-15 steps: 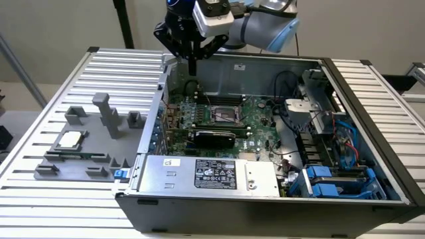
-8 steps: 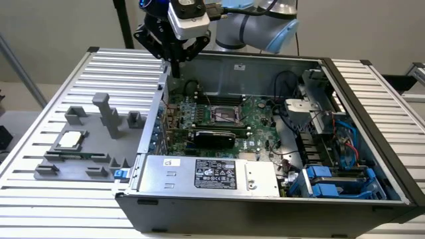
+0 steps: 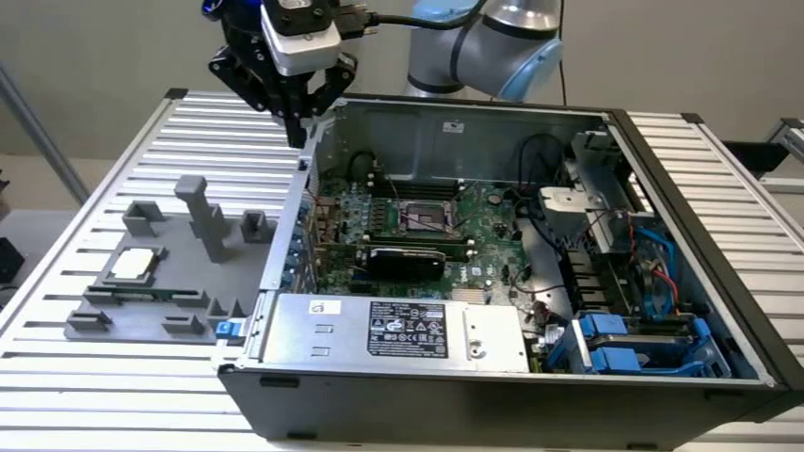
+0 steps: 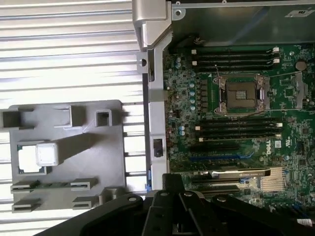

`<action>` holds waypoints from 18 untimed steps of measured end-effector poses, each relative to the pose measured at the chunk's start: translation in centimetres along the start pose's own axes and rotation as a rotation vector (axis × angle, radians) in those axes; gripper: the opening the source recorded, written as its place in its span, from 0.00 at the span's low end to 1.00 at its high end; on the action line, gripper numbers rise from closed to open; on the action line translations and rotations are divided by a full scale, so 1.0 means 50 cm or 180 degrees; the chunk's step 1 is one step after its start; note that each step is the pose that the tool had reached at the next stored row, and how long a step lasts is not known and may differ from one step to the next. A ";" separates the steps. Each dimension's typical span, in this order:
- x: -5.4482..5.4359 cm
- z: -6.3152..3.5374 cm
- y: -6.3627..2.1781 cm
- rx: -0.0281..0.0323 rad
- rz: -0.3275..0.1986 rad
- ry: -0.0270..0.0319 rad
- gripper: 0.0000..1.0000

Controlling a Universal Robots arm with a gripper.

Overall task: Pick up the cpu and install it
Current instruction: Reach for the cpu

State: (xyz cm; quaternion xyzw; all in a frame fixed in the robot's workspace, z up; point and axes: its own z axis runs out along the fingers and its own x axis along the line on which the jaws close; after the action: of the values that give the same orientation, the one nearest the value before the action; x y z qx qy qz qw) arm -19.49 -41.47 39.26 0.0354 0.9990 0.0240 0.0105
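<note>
The gripper (image 3: pixel 299 127) is closed and empty, its fingers pressed together and pointing down. It hangs over the upper edge of the case (image 3: pixel 503 400) wall, partway along the side on the exterior view's left. The cpu (image 3: pixel 135 265) lies well apart from the gripper, further toward the exterior view's left and nearer the camera. It sits flat, silver top up, in a square recess of the grey fixture (image 3: pixel 188 278). The fixture rests on the slatted table (image 3: pixel 126 141) just beside the case. The case lies open with the board (image 3: pixel 484 212) facing up. The socket (image 3: pixel 425 218) is near the middle of the board, with its metal frame around a dark square, and holds no chip. In the wrist view, the socket and the cpu lie on opposite sides of the case wall. A white Dell logo (image 4: pixel 269 146) is printed on the board, between the slots. The power supply (image 3: pixel 314 325) sits in the case at the near side and carries a black label (image 3: pixel 409 330) with white print and marks too small to read. A small white sticker on its top is also unreadable. The arm (image 3: pixel 503 42) reaches in from behind the case.
</note>
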 end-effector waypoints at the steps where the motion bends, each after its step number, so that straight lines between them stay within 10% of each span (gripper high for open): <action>1: 0.009 0.000 -0.001 0.0000 0.0000 0.0000 0.11; 18: 0.163 0.002 -0.016 0.0000 0.0000 0.0000 0.11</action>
State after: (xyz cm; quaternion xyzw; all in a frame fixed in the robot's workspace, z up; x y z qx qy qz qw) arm -27.66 -41.66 38.95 0.0353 0.9990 0.0240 0.0105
